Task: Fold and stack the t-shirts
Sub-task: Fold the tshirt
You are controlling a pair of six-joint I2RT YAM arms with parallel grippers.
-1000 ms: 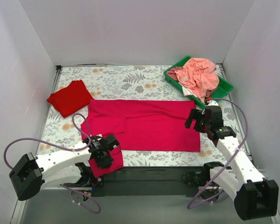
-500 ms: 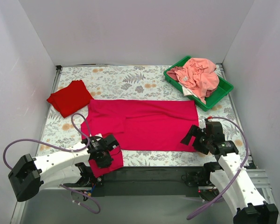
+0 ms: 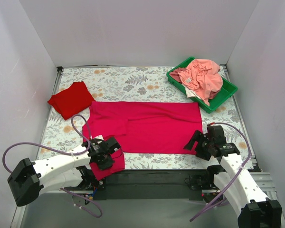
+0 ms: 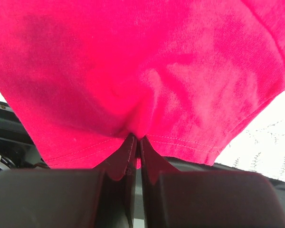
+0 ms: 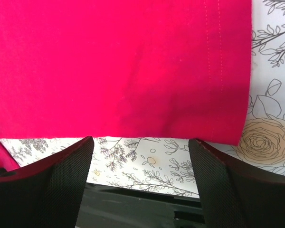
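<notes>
The right gripper [image 3: 196,146] has dropped to the near right corner of the crimson t-shirt [image 3: 152,126], jaws wide. The left gripper [image 4: 137,141] pinches the smooth, flat-spread shirt's hem.

Cloth off the edges, fingertips buried!
Left wrist view: the crimson-magenta t-shirt [image 4: 147,71] spills off the top, left and right edges, and its hem vanishes between the closed fingers [image 4: 126,154] of the left gripper [image 4: 137,140], so how much cloth is pinched cannot be told. Right wrist view: the same shirt is cut by the top and left edges, and the right gripper [image 5: 141,142] has both spread fingers [image 5: 61,180] running off the bottom. From above, at upper right, the heap of pink cloth [image 3: 203,78] hides the floor of the green tray [image 3: 223,99], and a pale scrap [image 3: 194,93] under it is too small to name.
</notes>
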